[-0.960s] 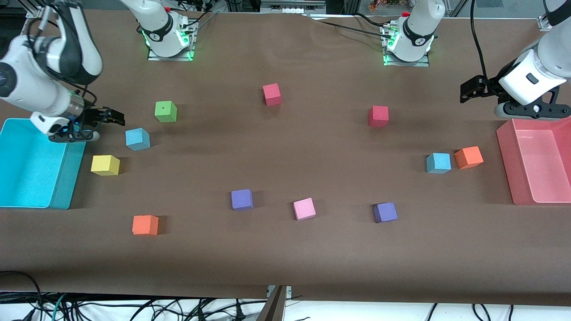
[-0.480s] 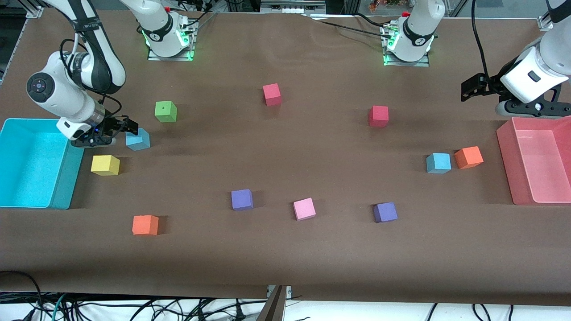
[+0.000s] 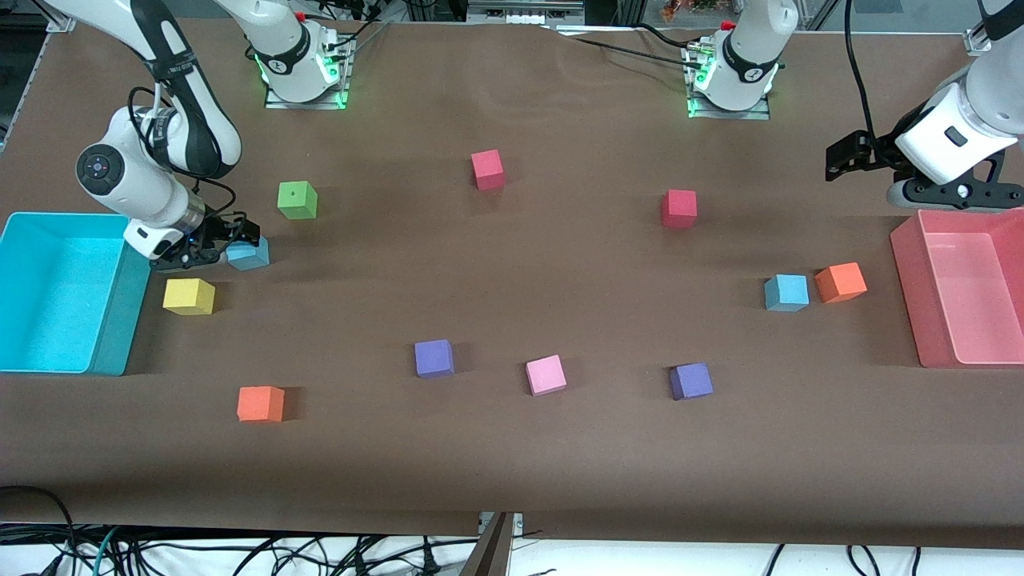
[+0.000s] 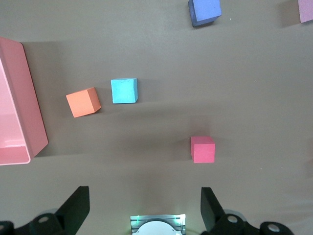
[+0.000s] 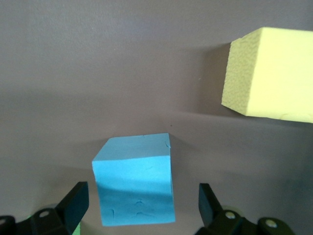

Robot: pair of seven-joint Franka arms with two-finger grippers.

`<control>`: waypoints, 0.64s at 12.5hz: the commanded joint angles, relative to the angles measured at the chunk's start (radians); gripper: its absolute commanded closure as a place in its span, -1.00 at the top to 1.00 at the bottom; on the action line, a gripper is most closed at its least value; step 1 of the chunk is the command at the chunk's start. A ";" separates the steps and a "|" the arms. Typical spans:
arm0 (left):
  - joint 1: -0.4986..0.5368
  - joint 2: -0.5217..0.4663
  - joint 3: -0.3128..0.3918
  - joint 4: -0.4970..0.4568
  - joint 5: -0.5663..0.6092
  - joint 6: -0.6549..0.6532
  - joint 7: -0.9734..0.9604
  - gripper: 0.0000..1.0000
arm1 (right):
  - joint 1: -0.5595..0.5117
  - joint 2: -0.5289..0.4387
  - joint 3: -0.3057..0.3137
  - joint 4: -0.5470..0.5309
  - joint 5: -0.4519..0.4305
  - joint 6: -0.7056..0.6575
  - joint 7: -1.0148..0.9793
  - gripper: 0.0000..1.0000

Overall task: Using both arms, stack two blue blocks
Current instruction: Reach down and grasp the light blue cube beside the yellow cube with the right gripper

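Observation:
One blue block (image 3: 250, 254) lies toward the right arm's end of the table, near the turquoise bin. My right gripper (image 3: 234, 243) is low over it and open. In the right wrist view this blue block (image 5: 134, 178) sits between the two black fingers (image 5: 74, 203), with a gap on each side. The second blue block (image 3: 786, 292) lies toward the left arm's end, just beside an orange cube (image 3: 840, 282). My left gripper (image 3: 838, 162) hangs open and empty over bare table beside the pink bin. The left wrist view shows that second blue block (image 4: 123, 91) well away from the left gripper (image 4: 144, 208).
The turquoise bin (image 3: 120, 320) and the pink bin (image 3: 908, 288) stand at the table's two ends. A yellow cube (image 3: 189, 296) lies close to the right gripper, with a green cube (image 3: 297, 200) nearby. Red, purple, pink and orange cubes are scattered over the middle.
The right arm swung from over the turquoise bin's edge toward the blue block and came down, so its open fingers now flank the block. The left arm barely moved.

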 commanded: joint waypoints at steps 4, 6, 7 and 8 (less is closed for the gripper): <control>0.005 0.015 -0.001 0.035 -0.017 -0.031 -0.004 1.00 | 0.003 0.045 0.001 -0.016 -0.013 0.089 -0.030 0.97; 0.007 0.015 0.006 0.035 -0.017 -0.031 -0.001 1.00 | 0.003 0.048 0.001 -0.016 -0.013 0.089 -0.033 0.37; 0.007 0.015 0.006 0.035 -0.017 -0.031 -0.002 1.00 | 0.003 0.051 0.003 -0.015 -0.013 0.089 -0.033 -0.01; 0.007 0.015 0.006 0.035 -0.017 -0.031 -0.002 1.00 | 0.005 0.051 0.003 -0.015 -0.013 0.083 -0.032 -0.40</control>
